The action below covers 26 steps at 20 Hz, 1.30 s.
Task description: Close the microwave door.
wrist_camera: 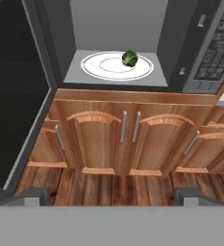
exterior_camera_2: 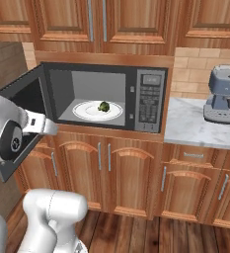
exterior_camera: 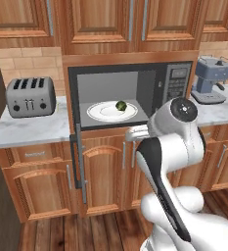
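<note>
- Wooden cabinets (exterior_camera_2: 111, 173) fill the kitchen wall above and below a marble counter (exterior_camera: 32, 128), with plank flooring underneath.
- Built into that wall, the microwave (exterior_camera_2: 136, 96) stands open, keypad on its right side.
- Swung fully out on its left hinge, the microwave door (exterior_camera_2: 22, 106) shows its black inner face and sticks into the room beside the arm.
- On the counter sit a toaster (exterior_camera: 31, 96) at left and a coffee machine (exterior_camera_2: 224, 95) at right.
- Inside the oven, a white plate (wrist_camera: 96, 65) carries a small green vegetable (wrist_camera: 130, 58).
- Hovering low before the lower cabinets, the gripper (wrist_camera: 111, 198) has its tips spread, pinching nothing.
- Risk: the hand is on the door's inner side; it likely needs to reach the outer face, and a glancing push could slip off the edge or leave the door ajar.
</note>
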Tool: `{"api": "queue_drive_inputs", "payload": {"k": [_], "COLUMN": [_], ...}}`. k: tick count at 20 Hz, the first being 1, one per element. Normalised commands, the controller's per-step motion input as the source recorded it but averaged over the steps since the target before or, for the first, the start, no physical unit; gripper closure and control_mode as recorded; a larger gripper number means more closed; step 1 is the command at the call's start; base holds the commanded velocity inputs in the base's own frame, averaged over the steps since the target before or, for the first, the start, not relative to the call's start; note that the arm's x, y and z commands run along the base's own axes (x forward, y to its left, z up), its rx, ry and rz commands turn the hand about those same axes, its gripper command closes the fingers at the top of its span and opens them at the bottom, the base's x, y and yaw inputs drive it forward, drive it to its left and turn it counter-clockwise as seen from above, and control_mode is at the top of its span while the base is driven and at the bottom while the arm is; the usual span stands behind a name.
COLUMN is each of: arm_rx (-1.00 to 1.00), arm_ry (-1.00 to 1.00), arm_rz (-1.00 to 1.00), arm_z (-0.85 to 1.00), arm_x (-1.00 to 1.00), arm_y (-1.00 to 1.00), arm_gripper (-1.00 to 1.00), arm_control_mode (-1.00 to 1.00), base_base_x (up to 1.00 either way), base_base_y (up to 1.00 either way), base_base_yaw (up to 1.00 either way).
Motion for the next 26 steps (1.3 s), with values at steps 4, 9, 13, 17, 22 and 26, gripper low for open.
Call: {"api": "queue_drive_inputs", "payload": {"k": [4, 9, 13, 17, 22, 26], "arm_rx": [0.0, 0.06, 0.0, 0.0, -0.1, -0.12], "arm_ry": [-0.4, -0.24, -0.22, -0.03, 0.0, 0.0], "arm_rz": [0.0, 0.01, 0.0, 0.0, 0.0, 0.0], "arm_z": [0.93, 1.0, 1.0, 0.49, -0.16, -0.32], "arm_x": [0.0, -0.3, -0.56, -0.66, -0.41, 0.03], "arm_y": [0.35, 0.42, 0.82, 1.0, 0.98, 0.59], "arm_gripper": [-1.0, -1.0, -1.0, -1.0, -1.0, -1.0], "arm_control_mode": [-1.0, -1.0, -1.0, -1.0, -1.0, -1.0], "base_base_x": [0.0, 0.0, 0.0, 0.0, 0.0, 0.0], "base_base_y": [0.0, 0.0, 0.0, 0.0, 0.0, 0.0], "base_base_yaw": [0.0, 0.0, 0.0, 0.0, 0.0, 0.0]}}
